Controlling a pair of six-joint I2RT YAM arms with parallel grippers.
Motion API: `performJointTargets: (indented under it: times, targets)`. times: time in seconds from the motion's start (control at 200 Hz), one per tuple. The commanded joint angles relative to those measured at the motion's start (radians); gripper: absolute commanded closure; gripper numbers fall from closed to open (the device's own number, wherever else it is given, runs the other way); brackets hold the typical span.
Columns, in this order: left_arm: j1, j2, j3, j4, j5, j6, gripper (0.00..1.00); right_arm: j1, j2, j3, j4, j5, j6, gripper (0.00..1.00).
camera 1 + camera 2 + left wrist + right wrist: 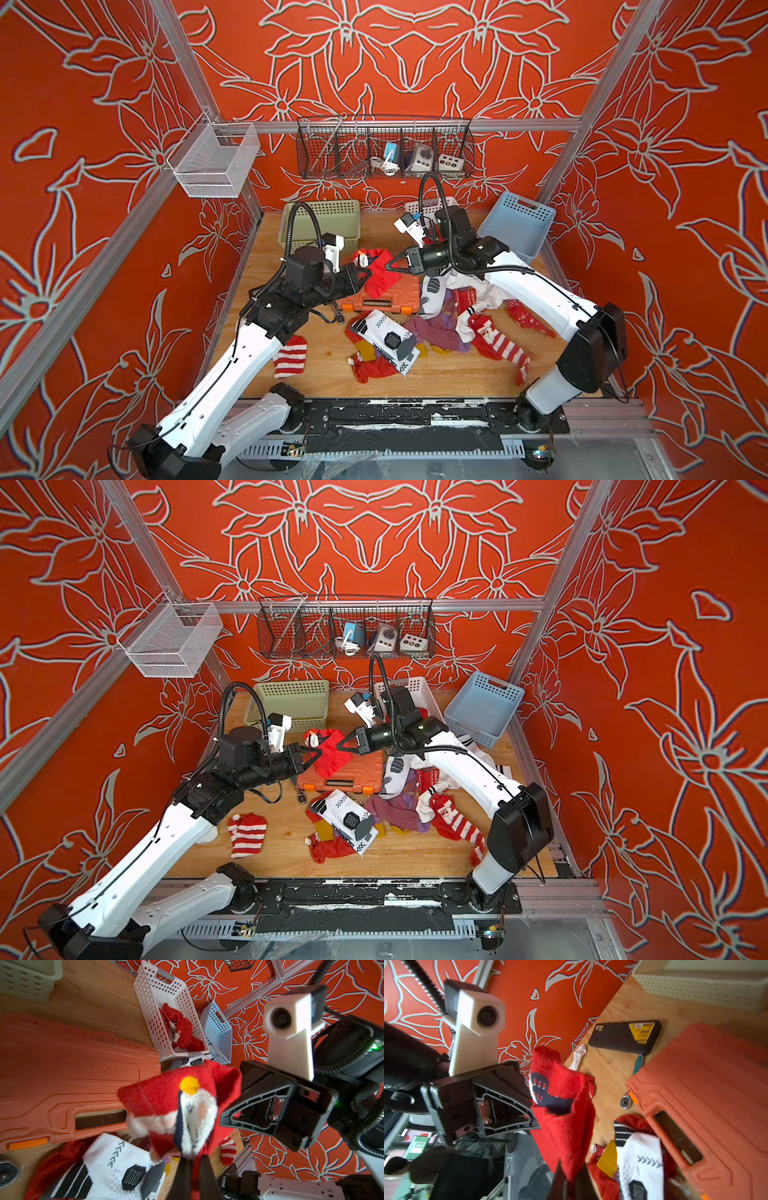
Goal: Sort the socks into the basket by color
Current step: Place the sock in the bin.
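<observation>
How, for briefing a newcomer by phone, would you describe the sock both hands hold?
Find the orange tool case on the wooden table. Over it hangs a red sock, pinched between the left hand and the right hand. Unlike the socks piled nearby, it is lifted and bears a white-and-navy figure with a yellow dot.

An orange tool case (374, 306) lies flat; a black wire rack (384, 151) hangs farther back.

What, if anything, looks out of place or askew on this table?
The blue basket at the far right corner sits tilted, one side raised, while the green basket stands flat. An orange tool case lies among the socks. The left gripper and right gripper both grip one red sock.
</observation>
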Motion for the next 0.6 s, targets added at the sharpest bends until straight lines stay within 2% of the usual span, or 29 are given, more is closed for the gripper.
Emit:
performJointTargets:
  times: [0.0, 0.045, 0.18, 0.24, 0.395, 0.59]
  targets:
    - [-0.003, 0.005, 0.022, 0.005, 0.008, 0.004, 0.93, 0.005, -0.022, 0.013, 0.003, 0.017, -0.016, 1.0]
    - [-0.003, 0.005, 0.022, 0.0, 0.006, 0.006, 0.86, 0.005, -0.024, 0.016, -0.006, 0.028, -0.022, 1.0]
    - [-0.003, 0.005, 0.028, -0.023, -0.01, 0.017, 0.54, -0.003, -0.033, 0.036, -0.047, 0.073, -0.046, 1.0]
    - [-0.003, 0.007, 0.032, -0.041, -0.022, 0.022, 0.45, -0.014, -0.037, 0.05, -0.073, 0.101, -0.059, 1.0]
    - [-0.002, 0.006, 0.046, -0.095, -0.06, 0.039, 0.35, -0.074, -0.046, 0.078, -0.115, 0.172, -0.074, 1.0]
    - [-0.001, 0.015, 0.07, -0.161, -0.09, 0.058, 0.32, -0.181, -0.026, 0.131, -0.144, 0.276, -0.082, 1.0]
